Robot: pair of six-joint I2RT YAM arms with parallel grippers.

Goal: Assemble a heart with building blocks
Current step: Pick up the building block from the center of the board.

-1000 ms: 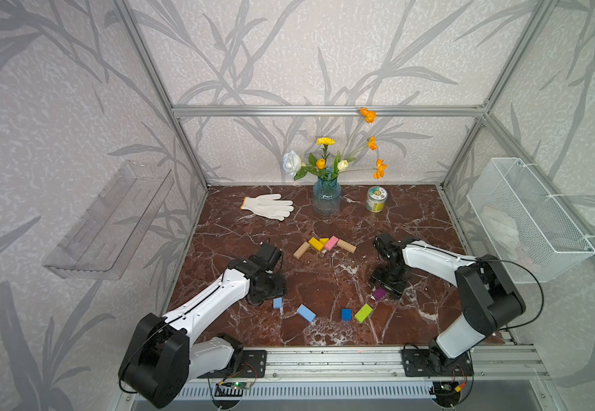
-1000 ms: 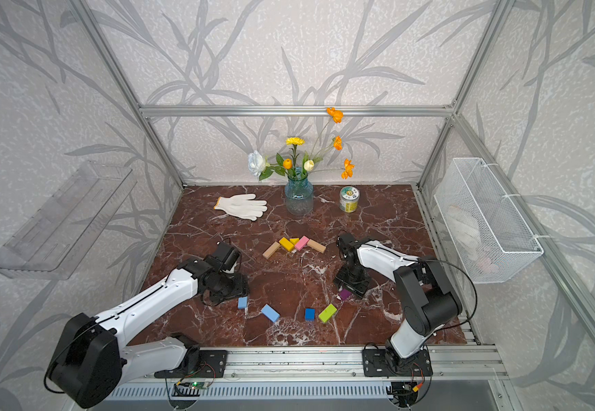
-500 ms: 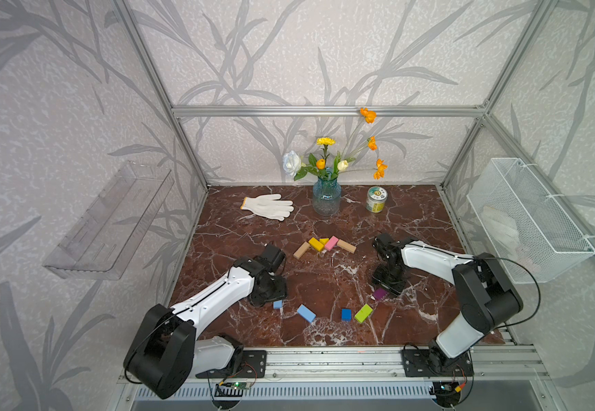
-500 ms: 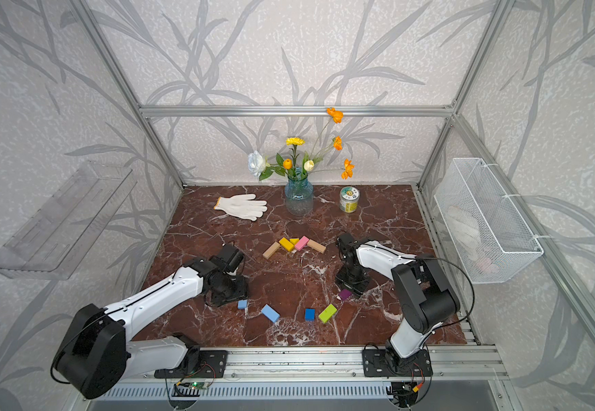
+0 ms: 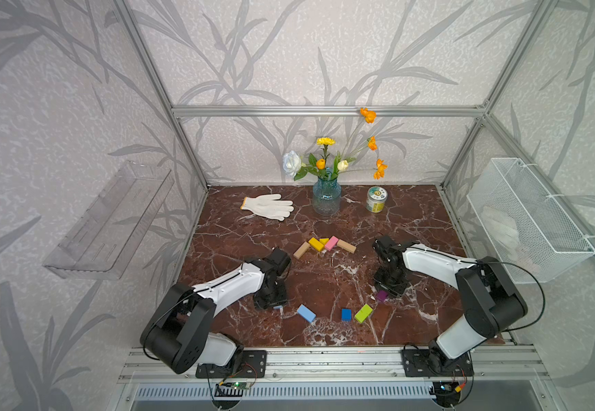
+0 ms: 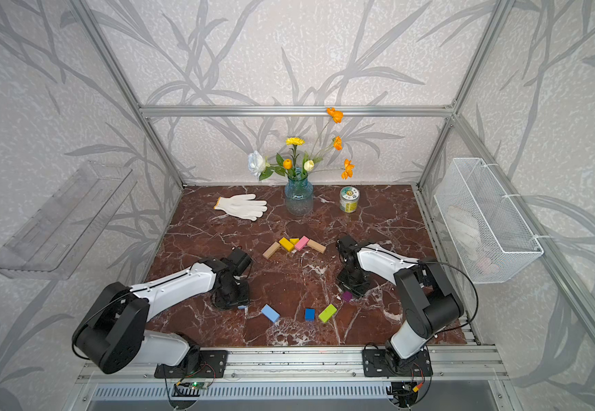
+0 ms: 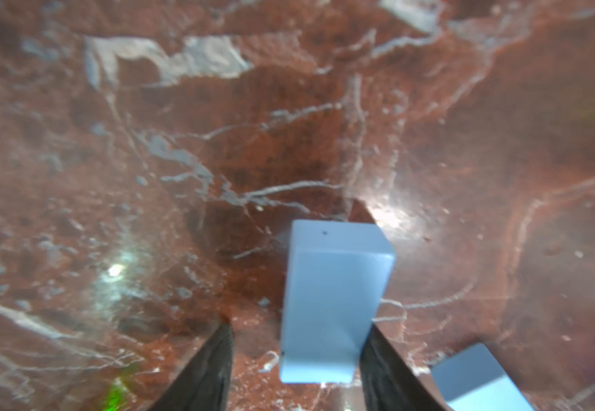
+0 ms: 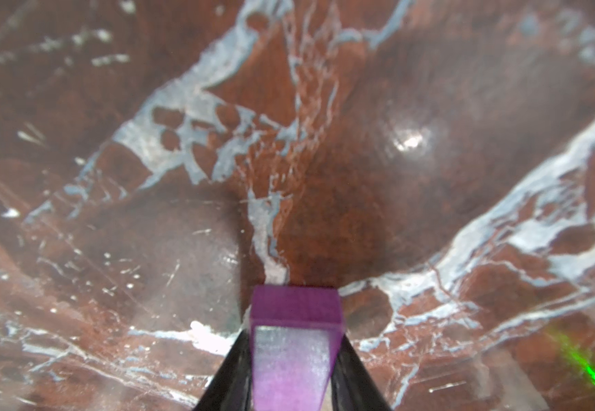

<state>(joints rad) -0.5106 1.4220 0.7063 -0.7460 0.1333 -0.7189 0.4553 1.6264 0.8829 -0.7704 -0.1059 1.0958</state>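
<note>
Jaws are narrowing; right end effector [image 8: 295, 332] pinches the purple brick [image 8: 296, 306]; left end effector [image 7: 297, 329], still spread, straddles the light blue brick [image 7: 331, 302]; lifting looks near.

Shows the left hand [image 5: 275, 303] lowered over a small pale blue block [image 5: 279, 307], the right hand [image 5: 387, 291] at a purple block [image 5: 382, 295]. Between them, loose on the desk [image 5: 413, 220]: a bigger pale blue block [image 5: 306, 313], a dark blue block [image 5: 346, 314], a lime block [image 5: 363, 313]. Farther back, a close-set row of blocks [image 5: 331, 243].
</note>
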